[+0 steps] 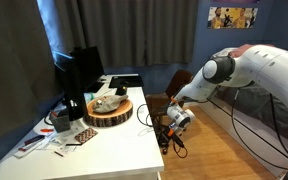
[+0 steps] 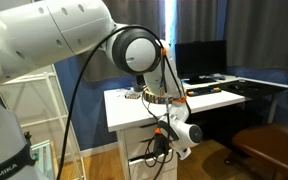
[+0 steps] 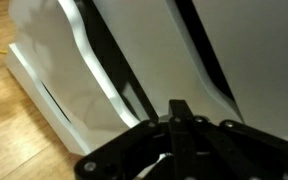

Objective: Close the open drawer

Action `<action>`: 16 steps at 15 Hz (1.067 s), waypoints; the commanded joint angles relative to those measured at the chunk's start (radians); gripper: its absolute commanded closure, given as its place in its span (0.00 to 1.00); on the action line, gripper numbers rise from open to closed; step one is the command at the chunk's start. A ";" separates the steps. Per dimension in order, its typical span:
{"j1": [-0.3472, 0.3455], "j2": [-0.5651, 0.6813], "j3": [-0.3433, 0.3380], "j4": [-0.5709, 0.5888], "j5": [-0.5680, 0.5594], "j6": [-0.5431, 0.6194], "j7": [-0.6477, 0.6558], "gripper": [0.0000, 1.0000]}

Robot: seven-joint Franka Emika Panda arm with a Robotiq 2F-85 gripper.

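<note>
The white drawer unit sits under the white desk. In the wrist view its white drawer fronts fill the frame, split by dark gaps. I cannot tell how far any drawer stands out. My gripper is shut and empty, its fingertips together right at a drawer front. In both exterior views the gripper hangs low against the front of the unit, below the desk top.
A round wooden tray with items, a dark monitor and small clutter stand on the desk. A brown chair stands near the arm on the wooden floor. A white shelf frame is beside the robot.
</note>
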 commanded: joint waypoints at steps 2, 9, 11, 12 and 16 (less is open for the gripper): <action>0.019 -0.169 -0.099 -0.125 0.010 0.115 -0.041 0.71; 0.023 -0.456 -0.299 -0.376 -0.330 0.042 -0.022 0.32; -0.005 -0.544 -0.325 -0.443 -0.462 -0.017 -0.054 0.18; -0.023 -0.589 -0.332 -0.474 -0.525 -0.048 -0.073 0.12; -0.116 -0.739 -0.328 -0.554 -0.734 -0.197 -0.184 0.00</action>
